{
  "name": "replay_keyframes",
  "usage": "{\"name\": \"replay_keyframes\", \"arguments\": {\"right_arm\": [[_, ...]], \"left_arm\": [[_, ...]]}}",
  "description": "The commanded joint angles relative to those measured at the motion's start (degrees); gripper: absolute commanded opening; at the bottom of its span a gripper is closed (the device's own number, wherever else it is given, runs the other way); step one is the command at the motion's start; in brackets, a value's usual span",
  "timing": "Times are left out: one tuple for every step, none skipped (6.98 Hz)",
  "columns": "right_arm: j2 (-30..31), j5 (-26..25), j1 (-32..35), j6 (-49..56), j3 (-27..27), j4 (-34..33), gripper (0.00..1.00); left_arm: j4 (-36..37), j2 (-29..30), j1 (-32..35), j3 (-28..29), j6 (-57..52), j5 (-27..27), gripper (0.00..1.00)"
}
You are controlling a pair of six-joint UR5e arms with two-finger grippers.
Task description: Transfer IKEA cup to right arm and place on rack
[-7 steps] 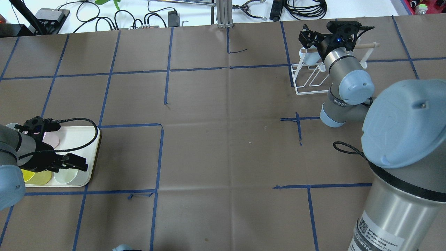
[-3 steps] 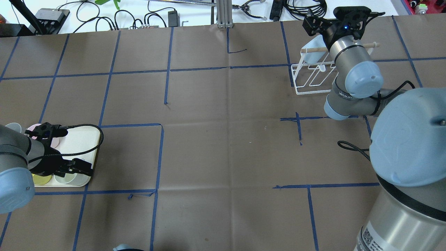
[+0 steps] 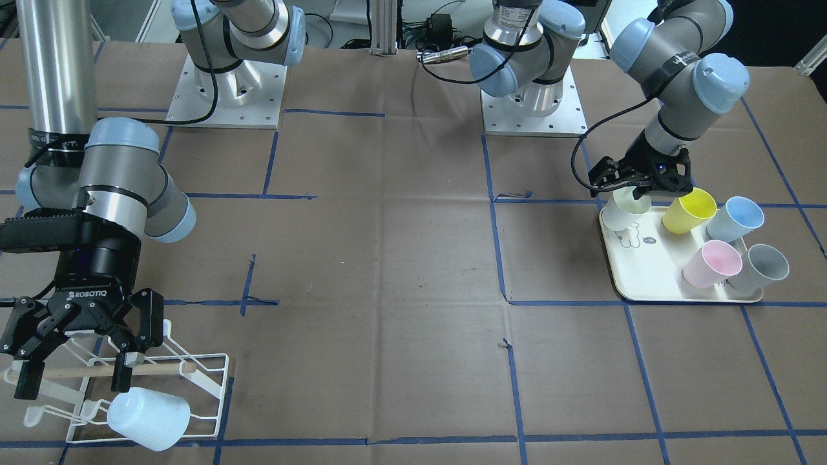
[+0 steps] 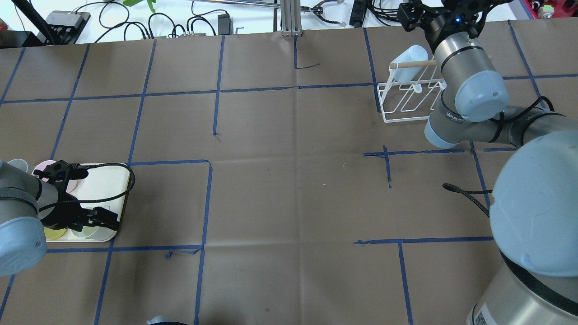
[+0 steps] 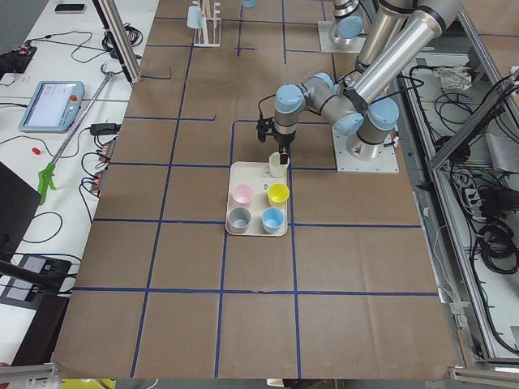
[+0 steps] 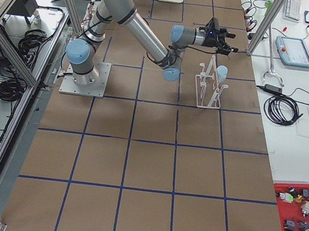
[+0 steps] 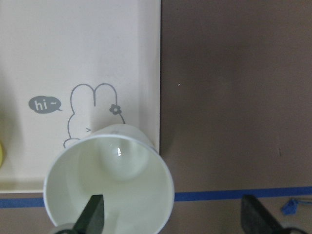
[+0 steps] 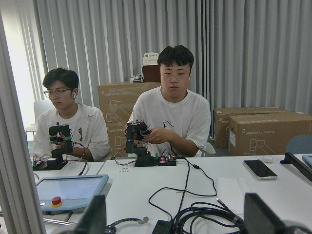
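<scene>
Brown desk (image 4: 289,180): the white cup (image 3: 624,212) is standing upright on the tray (image 3: 646,274), under the left pincer (image 3: 636,191).
That pincer, spread, is straddling its rim; the right pincer (image 3: 72,381), spread too, is hovering far off.

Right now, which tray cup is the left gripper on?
The white cup, at the tray corner: left gripper straddles its rim. Yellow, blue, pink and grey stand clear.
</scene>
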State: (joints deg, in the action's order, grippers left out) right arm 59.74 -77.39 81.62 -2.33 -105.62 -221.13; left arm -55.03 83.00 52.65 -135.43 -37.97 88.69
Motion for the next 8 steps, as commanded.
{"name": "replay_keyframes", "arguments": {"right_arm": [[2.4,1.0,1.6,-2.7,-0.2,5.8,1.00],[3.3,5.7,2.0,-8.7,-0.3,7.7,1.00],[4.1,7.8,2.2,-14.4,-0.2,9.9,1.00],[4.3,8.8,2.9,-18.3,-0.2,10.1,1.00],[4.3,11.4,3.6,-22.1,0.0,10.1,1.00],[4.2,13.9,3.6,-26.4,0.0,10.3,1.00],[4.2,17.0,3.7,-30.2,-0.1,10.5,1.00],[4.2,19.5,3.7,-32.8,-0.2,11.1,1.00]], "left_arm": [[0.6,0.7,0.0,0.2,-0.1,0.1,0.89],[0.6,0.7,0.0,0.2,-0.5,0.1,0.62],[0.5,0.8,0.0,0.2,-0.6,0.2,0.16],[0.5,0.8,0.0,0.3,-0.6,0.2,0.00],[0.5,0.7,0.0,0.5,-0.6,0.2,0.00],[0.6,0.3,0.0,0.9,-0.5,0.1,0.00],[-0.1,0.0,0.0,2.3,-0.4,0.1,0.00],[-2.1,-0.5,0.6,5.6,-0.4,0.1,0.00]]}}
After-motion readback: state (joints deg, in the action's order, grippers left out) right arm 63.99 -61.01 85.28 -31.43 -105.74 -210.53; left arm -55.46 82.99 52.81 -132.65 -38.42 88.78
